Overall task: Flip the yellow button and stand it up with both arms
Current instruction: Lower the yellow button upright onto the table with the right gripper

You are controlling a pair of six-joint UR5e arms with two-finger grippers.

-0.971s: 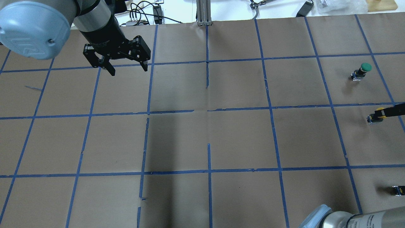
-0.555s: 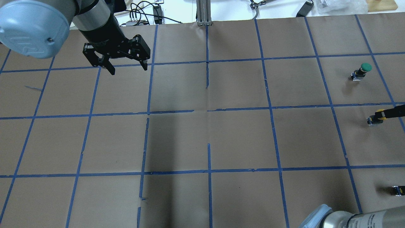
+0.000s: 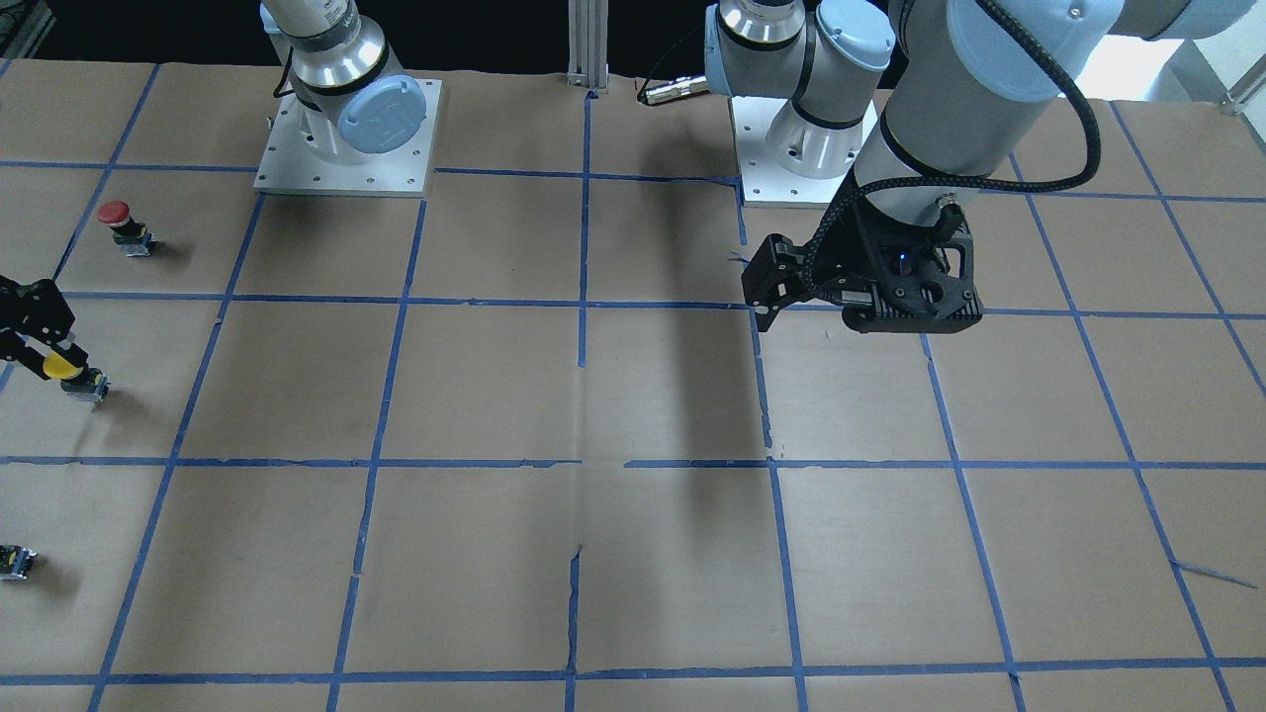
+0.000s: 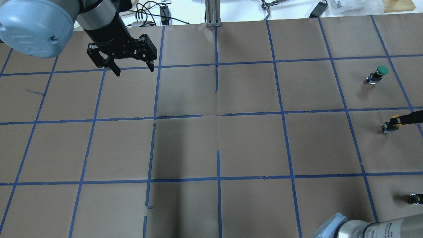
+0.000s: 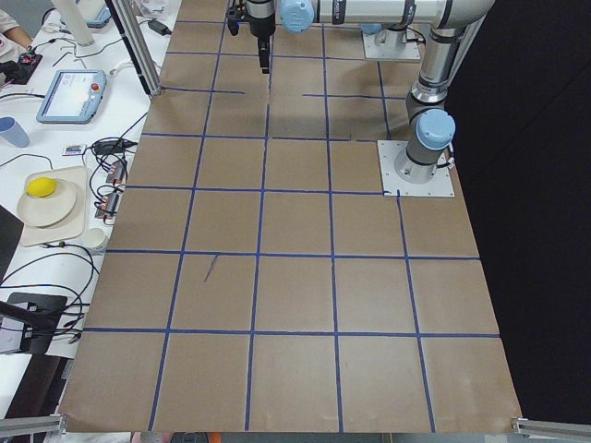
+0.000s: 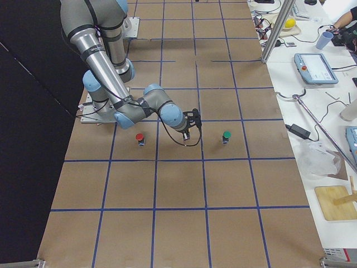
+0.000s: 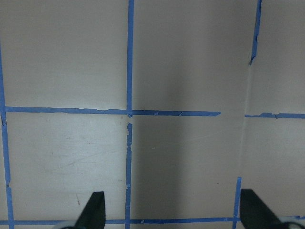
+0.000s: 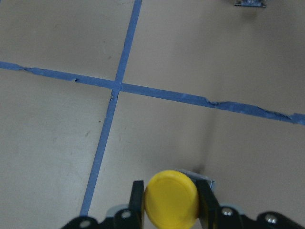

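a: yellow button (image 4: 396,120), where?
b: overhead view, 3 o'clock edge of the table (image 4: 251,145), one square in from the view's border.
a: held?
b: yes. right claw (image 8: 171,205) is clamped on the cap, one finger (image 8: 206,200) on each side. wrist view shows the yellow cap face-on between them. the button sits tilted, grey base pointing down toward the paper. base touching or just off it, cannot tell.
a: left claw (image 4: 134,71)?
b: 10 o'clock of the table, overhead view. it hangs above the brown paper over a blue tape line, jaws spread wide, gripping nothing. well apart from the yellow button, which is across the table at the other side.
a: neighbours?
b: green button (image 4: 380,71) at 12 o'clock of the yellow one, in the next square, standing cap up. small dark part (image 4: 415,198) with a yellow spot at 5 o'clock, at the view's edge. front view: red button (image 3: 114,213) at 1 o'clock of the yellow one, also cap up.
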